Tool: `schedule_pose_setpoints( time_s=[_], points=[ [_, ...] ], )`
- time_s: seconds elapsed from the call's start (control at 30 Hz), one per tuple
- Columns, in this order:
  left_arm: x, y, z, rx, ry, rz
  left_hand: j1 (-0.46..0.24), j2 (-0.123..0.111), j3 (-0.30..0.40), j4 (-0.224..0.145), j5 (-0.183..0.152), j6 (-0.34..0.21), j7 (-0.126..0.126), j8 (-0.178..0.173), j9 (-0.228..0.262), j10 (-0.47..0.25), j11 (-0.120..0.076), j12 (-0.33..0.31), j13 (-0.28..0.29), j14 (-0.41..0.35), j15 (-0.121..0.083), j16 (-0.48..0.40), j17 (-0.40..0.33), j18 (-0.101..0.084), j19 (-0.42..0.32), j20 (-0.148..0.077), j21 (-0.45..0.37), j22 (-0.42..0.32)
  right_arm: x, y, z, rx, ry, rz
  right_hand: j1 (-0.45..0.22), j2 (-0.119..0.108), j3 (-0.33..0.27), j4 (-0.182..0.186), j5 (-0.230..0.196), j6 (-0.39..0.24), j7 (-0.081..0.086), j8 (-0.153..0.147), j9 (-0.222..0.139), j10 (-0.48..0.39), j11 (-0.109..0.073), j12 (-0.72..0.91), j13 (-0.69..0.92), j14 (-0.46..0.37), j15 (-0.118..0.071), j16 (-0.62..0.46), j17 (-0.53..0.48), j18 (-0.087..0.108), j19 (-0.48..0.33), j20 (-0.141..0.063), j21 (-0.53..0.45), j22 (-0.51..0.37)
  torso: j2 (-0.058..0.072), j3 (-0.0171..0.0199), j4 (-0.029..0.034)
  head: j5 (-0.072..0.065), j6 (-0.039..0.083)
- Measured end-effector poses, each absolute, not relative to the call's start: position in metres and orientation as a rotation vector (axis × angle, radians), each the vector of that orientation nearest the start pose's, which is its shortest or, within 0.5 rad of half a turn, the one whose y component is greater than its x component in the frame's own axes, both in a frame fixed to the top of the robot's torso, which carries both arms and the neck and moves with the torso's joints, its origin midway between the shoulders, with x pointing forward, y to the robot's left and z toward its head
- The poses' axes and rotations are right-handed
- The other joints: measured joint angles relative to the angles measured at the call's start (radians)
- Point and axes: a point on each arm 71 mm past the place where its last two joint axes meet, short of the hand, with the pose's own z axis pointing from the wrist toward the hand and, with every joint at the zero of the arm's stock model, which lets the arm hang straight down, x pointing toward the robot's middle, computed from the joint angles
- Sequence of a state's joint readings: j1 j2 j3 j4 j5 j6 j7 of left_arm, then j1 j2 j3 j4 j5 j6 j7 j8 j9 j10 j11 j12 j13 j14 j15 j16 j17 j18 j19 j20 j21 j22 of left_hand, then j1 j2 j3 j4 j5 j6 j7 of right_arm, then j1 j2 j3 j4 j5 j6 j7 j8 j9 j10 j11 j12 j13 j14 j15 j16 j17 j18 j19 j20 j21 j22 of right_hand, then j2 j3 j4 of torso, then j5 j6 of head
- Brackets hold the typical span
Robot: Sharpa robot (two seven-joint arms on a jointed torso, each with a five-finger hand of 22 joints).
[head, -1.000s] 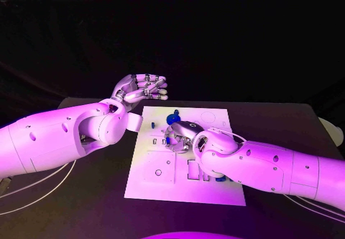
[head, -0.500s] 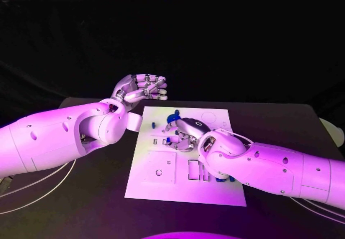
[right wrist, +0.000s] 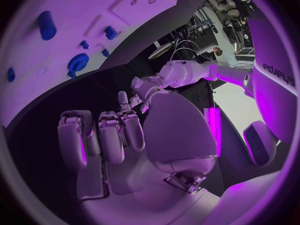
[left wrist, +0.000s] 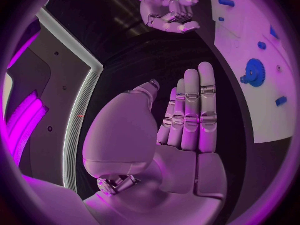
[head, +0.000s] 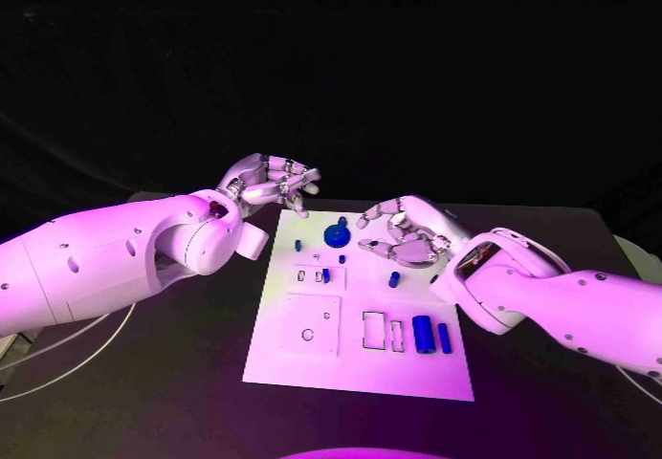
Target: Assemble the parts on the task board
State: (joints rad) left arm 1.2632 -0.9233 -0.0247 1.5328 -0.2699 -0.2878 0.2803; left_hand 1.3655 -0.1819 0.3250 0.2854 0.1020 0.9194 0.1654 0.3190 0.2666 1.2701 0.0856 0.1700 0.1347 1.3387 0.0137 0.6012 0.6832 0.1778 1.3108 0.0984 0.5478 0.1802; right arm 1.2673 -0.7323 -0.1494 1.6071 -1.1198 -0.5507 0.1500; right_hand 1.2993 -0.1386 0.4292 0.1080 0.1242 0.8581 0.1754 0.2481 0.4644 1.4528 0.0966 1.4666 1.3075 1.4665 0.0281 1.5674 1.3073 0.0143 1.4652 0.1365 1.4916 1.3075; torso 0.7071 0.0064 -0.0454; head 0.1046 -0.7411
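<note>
The white task board (head: 362, 359) lies in the middle of the black table. A blue gear (head: 336, 232) sits near its far edge, with small blue pegs (head: 393, 279) around it and two blue blocks (head: 424, 335) standing in slots near the front right. My right hand (head: 405, 229) hovers above the board's far right corner, fingers apart and loosely curled, holding nothing. My left hand (head: 271, 182) is raised off the board's far left corner, and the left wrist view shows its fingers (left wrist: 190, 115) straight and empty. The right wrist view shows the gear (right wrist: 78, 63) on the board (right wrist: 81, 5).
The board carries several empty cut-out slots (head: 374, 328) and a raised square plate (head: 312, 323) at front left. Black table surface (head: 538, 287) lies to the right of the board and along its front.
My right hand has lifted off the middle of the board and drawn back to the far right, uncovering the gear and pegs. The left hand has hardly moved.
</note>
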Motion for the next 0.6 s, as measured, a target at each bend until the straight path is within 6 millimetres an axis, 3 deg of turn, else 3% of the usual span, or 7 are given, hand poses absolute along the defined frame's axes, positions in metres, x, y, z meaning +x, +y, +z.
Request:
schedule_pose_setpoints(
  time_s=[0.1, 0.17, 0.2, 0.27, 0.3, 0.43, 0.6],
  points=[
    [0.499, 0.243, -0.145, -0.782, 1.589, -1.338, -0.048, 0.024, -0.03, 0.001, 0.0, -0.008, -0.011, 0.029, 0.032, -0.002, -0.015, 0.096, 0.086, 0.028, -0.014, 0.387, 0.351, -0.002, 0.006, -0.014, 0.184, 0.166, 0.458, -0.148, -0.157, 0.034, 1.48, 1.122, 0.0, 0.0, -0.003, 0.008, 0.004, 0.007, -0.005, 0.012, 0.007, -0.004, -0.004, -0.001, 0.0, 0.0, -0.007, 0.0, 0.0, 0.001, 0.001, -0.008, -0.014, 0.0, -0.007, 0.0006, -0.0015, 0.001, -0.002],
    [0.501, 0.243, -0.144, -0.735, 1.651, -1.3, -0.067, 0.033, -0.049, -0.006, 0.0, -0.019, -0.018, 0.056, 0.059, -0.035, -0.021, 0.185, 0.167, 0.063, -0.024, 0.58, 0.523, -0.032, 0.012, -0.02, 0.354, 0.353, 0.46, -0.165, -0.153, 0.091, 1.481, 1.119, 0.0, 0.0, -0.005, 0.01, 0.007, 0.01, -0.007, 0.023, 0.011, -0.007, -0.007, -0.006, 0.0, 0.0, -0.007, -0.004, 0.0, 0.016, -0.001, -0.01, -0.018, 0.0, -0.012, 0.0012, -0.0026, 0.002, -0.003],
    [0.502, 0.242, -0.143, -0.701, 1.692, -1.273, -0.097, 0.047, -0.061, 0.001, 0.0, -0.025, -0.021, 0.071, 0.073, -0.039, -0.023, 0.244, 0.215, 0.1, -0.025, 0.705, 0.584, -0.048, 0.042, -0.024, 0.48, 0.519, 0.462, -0.174, -0.151, 0.129, 1.482, 1.117, 0.0, 0.0, -0.006, 0.014, 0.007, 0.011, -0.008, 0.023, 0.013, -0.007, -0.007, -0.006, 0.0, -0.002, -0.009, -0.004, 0.0, 0.015, -0.001, -0.013, -0.018, 0.0, -0.016, 0.0019, -0.0029, 0.004, -0.005],
    [0.504, 0.24, -0.143, -0.644, 1.76, -1.225, -0.129, 0.069, -0.075, 0.006, 0.0, -0.034, -0.029, 0.101, 0.101, -0.072, -0.03, 0.352, 0.306, 0.123, -0.031, 0.833, 0.618, -0.055, 0.063, -0.028, 0.619, 0.689, 0.463, -0.185, -0.148, 0.181, 1.484, 1.119, 0.0, 0.0, -0.004, 0.015, 0.012, 0.011, -0.008, 0.023, 0.013, -0.007, -0.007, -0.006, 0.0, -0.003, -0.011, -0.004, 0.0, 0.016, 0.001, -0.015, -0.018, 0.0, -0.02, 0.0025, -0.0034, 0.006, -0.008],
    [0.504, 0.239, -0.143, -0.614, 1.795, -1.198, -0.158, 0.084, -0.087, 0.004, 0.0, -0.041, -0.037, 0.129, 0.127, -0.102, -0.035, 0.442, 0.382, 0.123, -0.031, 0.895, 0.624, -0.072, 0.073, -0.031, 0.695, 0.786, 0.464, -0.191, -0.147, 0.205, 1.484, 1.12, 0.0, 0.0, -0.004, 0.015, 0.014, 0.011, -0.008, 0.027, 0.014, -0.007, -0.007, -0.006, 0.0, -0.001, -0.013, -0.004, 0.0, 0.016, 0.001, -0.015, -0.018, 0.0, -0.023, 0.0033, -0.0035, 0.007, -0.011],
    [0.506, 0.232, -0.145, -0.485, 1.935, -1.066, -0.202, 0.112, -0.119, 0.01, 0.0, -0.058, -0.046, 0.178, 0.171, -0.145, -0.043, 0.574, 0.491, 0.127, -0.035, 0.96, 0.625, -0.078, 0.092, -0.036, 0.784, 0.907, 0.469, -0.212, -0.142, 0.302, 1.483, 1.114, 0.0, 0.0, -0.004, 0.015, 0.014, 0.011, -0.008, 0.027, 0.014, -0.007, -0.007, -0.006, 0.0, 0.0, -0.014, -0.004, 0.001, 0.016, 0.001, -0.015, -0.023, 0.0, -0.032, 0.0058, -0.003, 0.009, -0.019],
    [0.51, 0.224, -0.147, -0.354, 2.069, -0.89, -0.237, 0.137, -0.144, 0.01, 0.0, -0.069, -0.05, 0.215, 0.201, -0.166, -0.046, 0.636, 0.542, 0.128, -0.037, 0.966, 0.625, -0.078, 0.094, -0.038, 0.807, 0.939, 0.476, -0.232, -0.142, 0.387, 1.483, 1.095, 0.0, 0.0, -0.007, 0.018, 0.019, 0.006, -0.012, 0.027, 0.015, -0.007, -0.007, -0.006, 0.0, 0.0, -0.014, -0.004, 0.001, 0.016, 0.001, -0.015, -0.023, 0.0, -0.041, 0.0076, -0.0004, 0.013, -0.029]
  ],
)
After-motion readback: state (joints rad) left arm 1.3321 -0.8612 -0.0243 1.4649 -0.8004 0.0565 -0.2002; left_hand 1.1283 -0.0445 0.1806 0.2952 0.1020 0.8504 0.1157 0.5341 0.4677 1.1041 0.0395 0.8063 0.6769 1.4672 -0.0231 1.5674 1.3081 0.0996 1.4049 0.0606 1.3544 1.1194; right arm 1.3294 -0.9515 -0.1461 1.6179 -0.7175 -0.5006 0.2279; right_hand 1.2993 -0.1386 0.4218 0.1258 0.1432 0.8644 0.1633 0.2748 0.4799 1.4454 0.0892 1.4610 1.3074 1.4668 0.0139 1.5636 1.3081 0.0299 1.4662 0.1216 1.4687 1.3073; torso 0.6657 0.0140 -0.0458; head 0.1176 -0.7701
